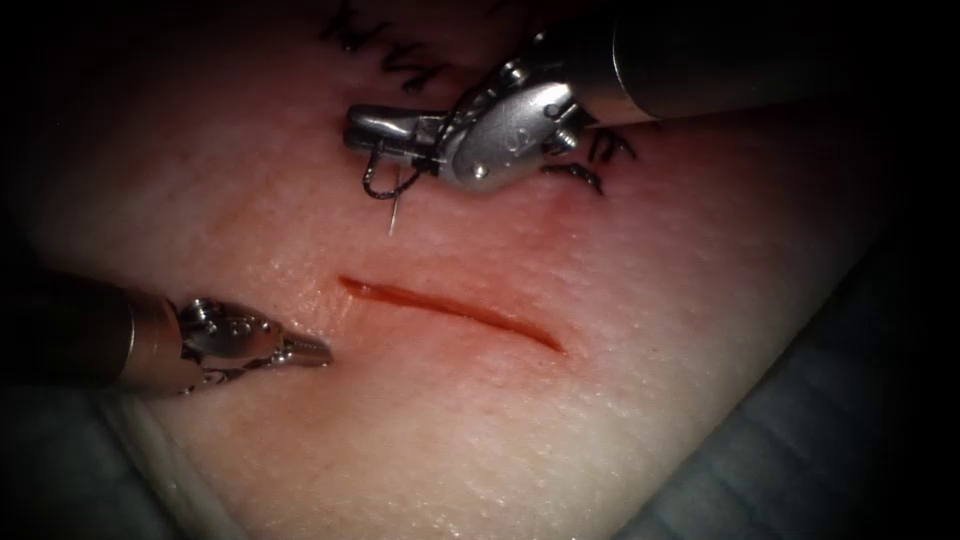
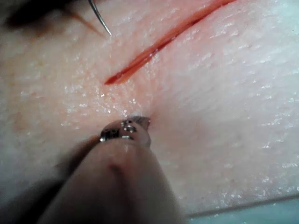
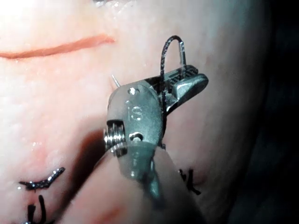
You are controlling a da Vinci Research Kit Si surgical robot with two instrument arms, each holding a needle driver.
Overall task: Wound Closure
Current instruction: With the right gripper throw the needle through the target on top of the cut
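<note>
Tissue [image 1: 620, 400]: R hand [image 1: 385, 127] grips needle [image 1: 397, 208].

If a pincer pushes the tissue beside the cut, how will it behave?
The tissue probably yields softly: the cut lies as a narrow slit in pale flesh. Its glistening surface looks wet, so perhaps slippery. The right pincer holds the needle above it; the left pincer holds nothing.
</note>
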